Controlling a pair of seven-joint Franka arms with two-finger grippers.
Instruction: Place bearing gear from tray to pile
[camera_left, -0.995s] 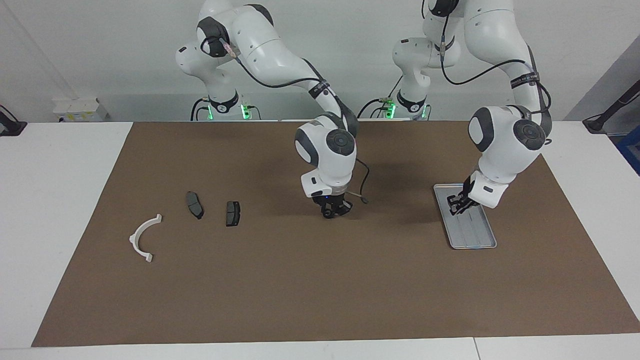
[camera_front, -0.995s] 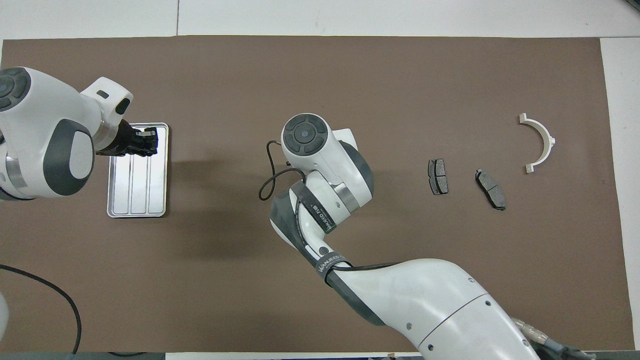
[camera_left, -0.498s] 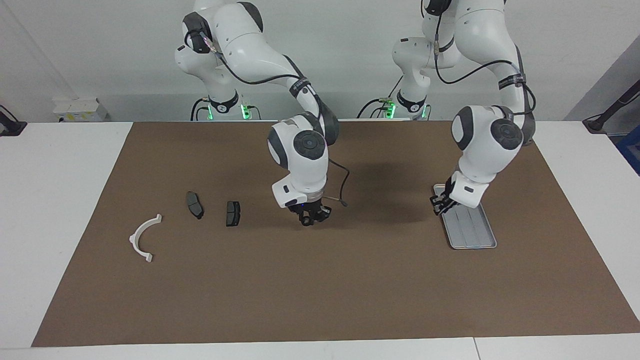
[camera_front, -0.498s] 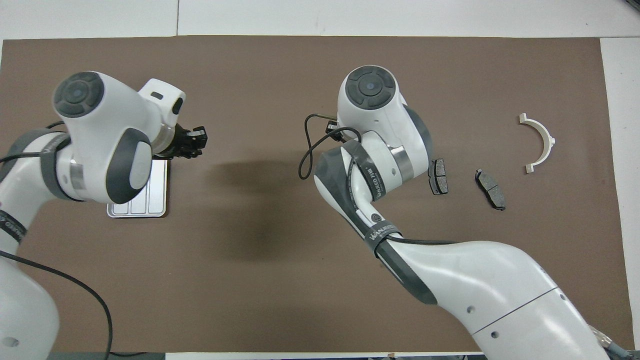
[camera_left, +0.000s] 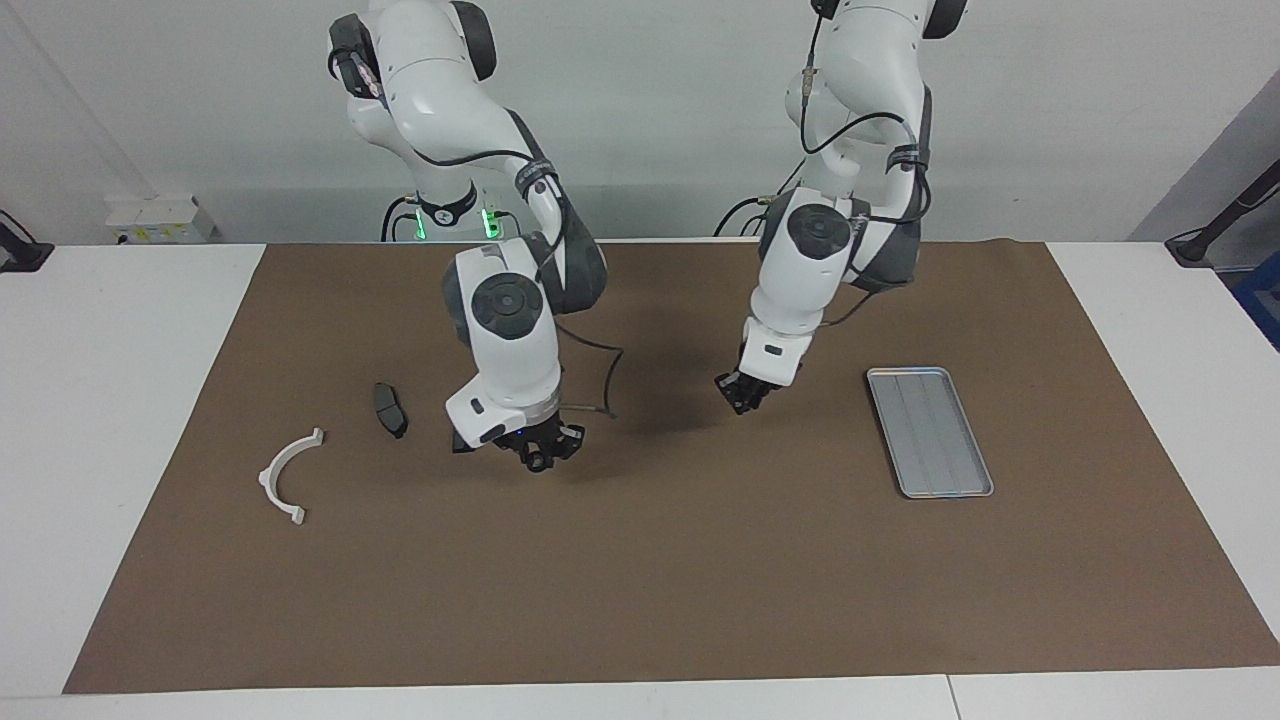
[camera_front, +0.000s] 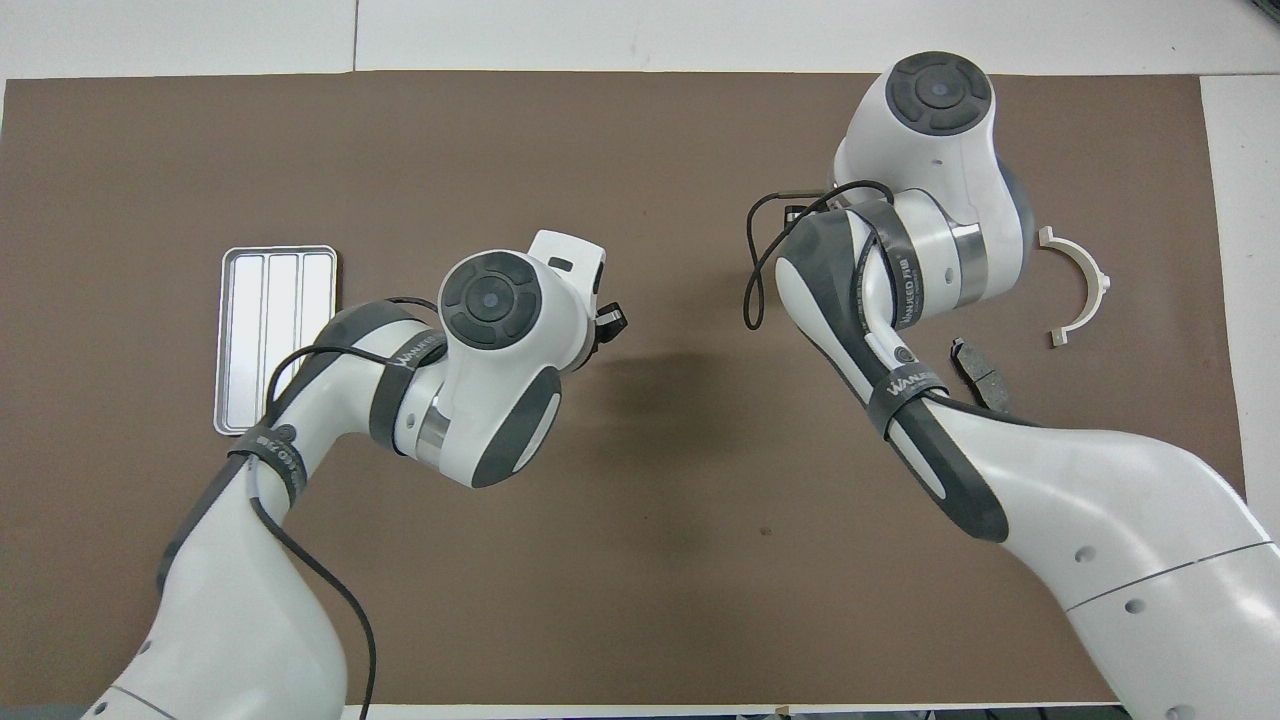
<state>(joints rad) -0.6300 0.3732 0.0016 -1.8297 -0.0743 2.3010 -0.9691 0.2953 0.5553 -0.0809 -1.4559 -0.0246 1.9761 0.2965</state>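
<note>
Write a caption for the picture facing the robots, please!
Right gripper hovers beside the brake pad; left gripper hangs over the mat, tray empty.

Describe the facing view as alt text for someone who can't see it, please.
Two white robot arms hang over a brown mat: the right gripper beside a dark brake pad and a white curved bracket, the left gripper above bare mat near an empty silver tray.

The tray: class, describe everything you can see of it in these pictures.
The tray is a shallow rectangular silver metal piece with rounded corners, a raised rim and lengthwise ridges. It lies flat on the brown mat toward the left arm's end of the table. Nothing shows in it, and no gripper touches it.
</note>
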